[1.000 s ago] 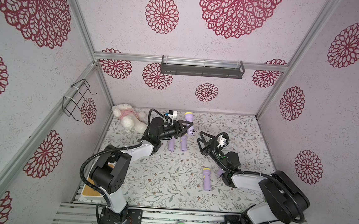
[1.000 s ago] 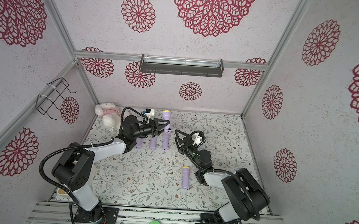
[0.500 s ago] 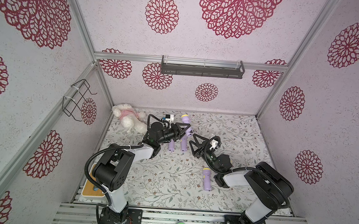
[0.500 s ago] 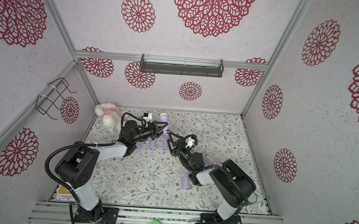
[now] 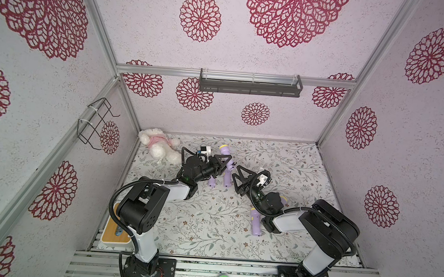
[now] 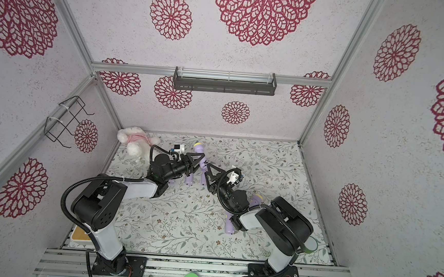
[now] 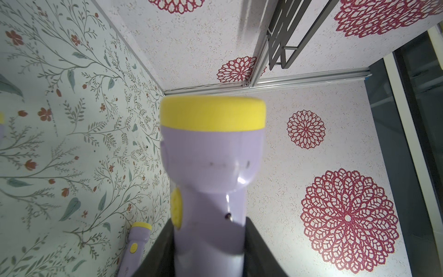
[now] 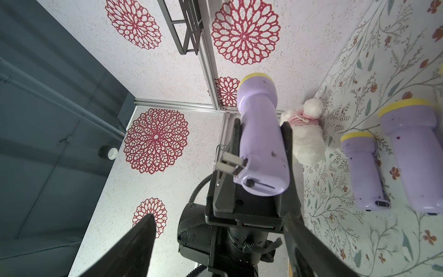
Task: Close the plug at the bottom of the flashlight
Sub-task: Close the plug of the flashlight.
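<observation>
while the left gripper [image 8: 261, 139] clamps the likely light, slippery flashlight [image 8: 257, 96] by its handle, the right gripper [image 5: 236, 181] gapes wide before the stiff folding plug [image 8: 230, 165], probably best pushed flat-on.

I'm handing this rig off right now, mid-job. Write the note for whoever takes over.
Left gripper: shut on the flashlight, held off the mat with its yellow head toward the back wall.
Right gripper: open and empty, close to the flashlight's bottom end.
Plug: prongs stick out at the bottom, not closed.
Spare flashlights lie on the mat.
Done: flashlight picked up and presented.
Left: fold the prongs in with the right gripper.
</observation>
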Robot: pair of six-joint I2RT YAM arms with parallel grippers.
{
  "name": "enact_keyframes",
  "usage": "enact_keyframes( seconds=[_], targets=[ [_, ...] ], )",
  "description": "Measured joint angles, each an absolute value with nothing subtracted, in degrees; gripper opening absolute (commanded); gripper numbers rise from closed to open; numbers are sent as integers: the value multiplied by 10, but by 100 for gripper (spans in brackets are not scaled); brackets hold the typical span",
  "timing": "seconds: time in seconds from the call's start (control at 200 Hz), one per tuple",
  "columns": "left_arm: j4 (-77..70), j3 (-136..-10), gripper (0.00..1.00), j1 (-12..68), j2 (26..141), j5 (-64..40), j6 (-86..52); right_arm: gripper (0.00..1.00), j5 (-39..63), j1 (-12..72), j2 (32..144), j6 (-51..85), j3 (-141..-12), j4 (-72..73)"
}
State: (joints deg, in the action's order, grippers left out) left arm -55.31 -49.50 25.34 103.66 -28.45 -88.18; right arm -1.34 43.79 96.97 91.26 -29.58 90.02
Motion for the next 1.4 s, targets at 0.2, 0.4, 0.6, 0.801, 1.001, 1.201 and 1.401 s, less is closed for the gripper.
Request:
enact_keyframes(
  seconds=[0.2,0.4,0.6,0.801,1.001,1.201,1.401],
  targets=[
    [-569,-487,0,254,1037,-272,-882,76,-33,444,987,936,-299,902],
    [-579,-486,0,258,1037,-263,-882,70,-46,448,1008,957,-316,901],
    [-583,-486,0,260,1037,-262,-886,64,-52,451,1018,969,-330,902],
    [-593,-486,0,260,1042,-262,-889,60,-59,452,1022,976,-331,902],
    [-597,-486,0,260,1042,-262,-892,54,-63,452,1026,986,-331,902],
    [-606,-486,0,261,1043,-262,-894,54,-63,452,1032,987,-332,901],
    [-609,-486,0,262,1043,-262,-894,50,-65,452,1035,991,-342,902]
  ],
)
